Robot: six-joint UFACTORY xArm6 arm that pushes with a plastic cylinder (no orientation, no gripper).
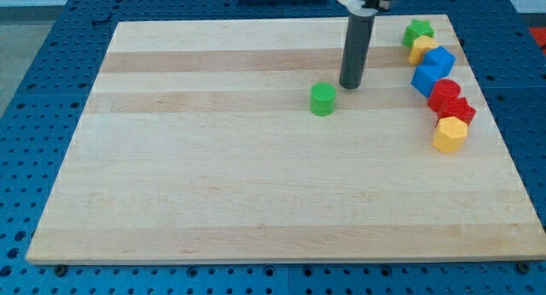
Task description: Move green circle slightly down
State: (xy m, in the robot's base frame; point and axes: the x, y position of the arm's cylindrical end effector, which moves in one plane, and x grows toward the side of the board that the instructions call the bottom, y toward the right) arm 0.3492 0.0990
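Note:
The green circle [322, 99] is a small green cylinder on the wooden board [213, 176], a little right of the middle in the upper half. My dark rod comes down from the view's top, and my tip [350, 85] rests on the board just to the upper right of the green circle, a small gap apart from it.
A line of blocks runs down the board's right side: a green star [417, 31], a yellow block [421, 49], two blue blocks [439, 62] [424, 79], a red circle [444, 95], a red block [459, 110] and a yellow hexagon [450, 135].

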